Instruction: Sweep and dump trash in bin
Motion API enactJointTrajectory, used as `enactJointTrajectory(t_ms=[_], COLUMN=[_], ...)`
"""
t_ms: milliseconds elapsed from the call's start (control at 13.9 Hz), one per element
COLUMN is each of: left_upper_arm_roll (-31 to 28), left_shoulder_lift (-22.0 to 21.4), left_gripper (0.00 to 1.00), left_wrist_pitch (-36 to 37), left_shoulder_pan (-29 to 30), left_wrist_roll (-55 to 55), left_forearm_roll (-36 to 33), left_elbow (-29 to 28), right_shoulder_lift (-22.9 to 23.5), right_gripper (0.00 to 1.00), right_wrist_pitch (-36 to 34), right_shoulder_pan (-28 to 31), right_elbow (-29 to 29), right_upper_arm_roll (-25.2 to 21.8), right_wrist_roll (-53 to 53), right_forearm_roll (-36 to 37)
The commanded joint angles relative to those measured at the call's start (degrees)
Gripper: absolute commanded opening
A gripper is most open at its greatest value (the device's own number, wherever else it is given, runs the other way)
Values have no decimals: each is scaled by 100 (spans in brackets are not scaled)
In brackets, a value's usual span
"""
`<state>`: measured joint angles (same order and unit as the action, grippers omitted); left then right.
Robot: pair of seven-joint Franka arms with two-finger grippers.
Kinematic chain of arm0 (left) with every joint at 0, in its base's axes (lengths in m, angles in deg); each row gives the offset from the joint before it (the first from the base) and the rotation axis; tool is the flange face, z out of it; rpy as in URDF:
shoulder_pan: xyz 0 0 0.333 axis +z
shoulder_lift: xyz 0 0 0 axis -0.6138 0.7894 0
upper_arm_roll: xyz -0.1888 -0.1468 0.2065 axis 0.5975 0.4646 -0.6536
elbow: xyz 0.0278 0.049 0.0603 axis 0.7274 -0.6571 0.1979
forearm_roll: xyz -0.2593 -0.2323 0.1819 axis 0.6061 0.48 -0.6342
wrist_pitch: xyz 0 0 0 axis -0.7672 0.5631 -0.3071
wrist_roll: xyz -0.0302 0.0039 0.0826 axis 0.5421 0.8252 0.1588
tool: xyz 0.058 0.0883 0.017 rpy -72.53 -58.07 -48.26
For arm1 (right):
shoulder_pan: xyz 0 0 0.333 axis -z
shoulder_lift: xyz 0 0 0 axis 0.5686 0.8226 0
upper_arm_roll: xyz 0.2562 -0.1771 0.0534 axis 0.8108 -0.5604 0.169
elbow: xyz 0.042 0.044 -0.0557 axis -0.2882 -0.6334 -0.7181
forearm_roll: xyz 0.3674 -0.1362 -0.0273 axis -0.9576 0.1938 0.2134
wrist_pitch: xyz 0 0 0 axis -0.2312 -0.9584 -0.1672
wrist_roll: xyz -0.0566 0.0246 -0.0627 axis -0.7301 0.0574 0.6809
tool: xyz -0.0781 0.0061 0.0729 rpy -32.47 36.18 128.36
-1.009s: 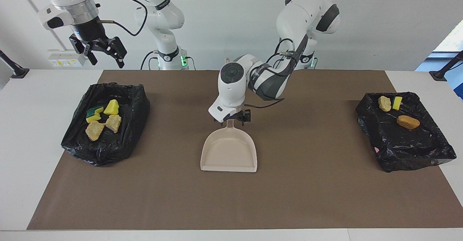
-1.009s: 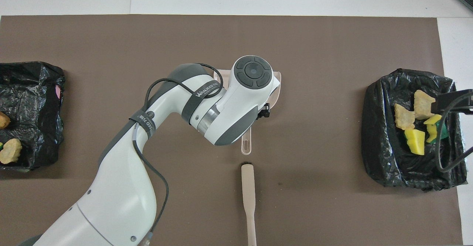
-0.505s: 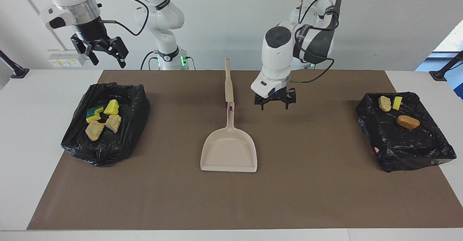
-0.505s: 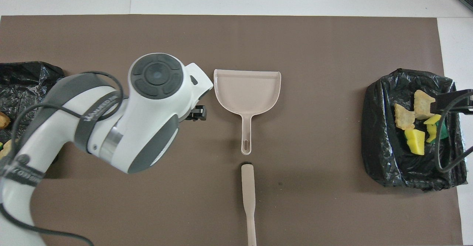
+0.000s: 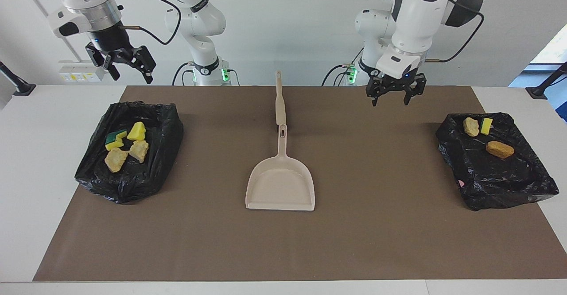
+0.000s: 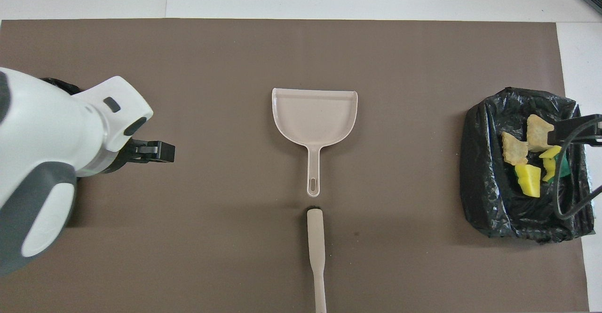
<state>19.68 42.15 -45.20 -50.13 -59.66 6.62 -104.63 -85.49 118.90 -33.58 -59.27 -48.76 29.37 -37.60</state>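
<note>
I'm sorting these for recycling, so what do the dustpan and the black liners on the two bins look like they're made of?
The dustpan looks like rigid molded plastic, beige with a smooth matte face: thin raised walls and a slotted hanging hole in the handle. The bin liners look like thin plastic film, probably polyethylene: glossy black, crinkled, with shiny highlights on the folds.

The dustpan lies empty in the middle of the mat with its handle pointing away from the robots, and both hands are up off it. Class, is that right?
One thing is wrong. The dustpan does lie empty mid-mat, and the left hand and right hand are up off it, but the facing view shows its handle pointing toward the robots.
</note>
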Motion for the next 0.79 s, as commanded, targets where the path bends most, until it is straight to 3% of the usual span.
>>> enactJointTrajectory(t_ms=[0, 433, 721], left_upper_arm_roll=[22, 31, 22], left_shoulder_lift=[-44, 667, 774], left_gripper=[100, 100, 100], left_wrist_pitch=[762, 1985, 2066], left_shoulder_pan=[627, 1121, 998], left_wrist_roll=[1059, 1941, 1924], left_forearm_roll=[406, 318, 310], left_elbow=[702, 2461, 2631], right_shoulder_lift=[-50, -67, -67], right_gripper=[100, 100, 100], right_wrist_pitch=[26, 26, 26], right_shoulder_pan=[-378, -388, -388], right_elbow=[-76, -41, -41], right_upper_arm_roll=[-398, -390, -390], right_wrist_roll=[-57, -66, -66], right_forearm_roll=[75, -30, -39])
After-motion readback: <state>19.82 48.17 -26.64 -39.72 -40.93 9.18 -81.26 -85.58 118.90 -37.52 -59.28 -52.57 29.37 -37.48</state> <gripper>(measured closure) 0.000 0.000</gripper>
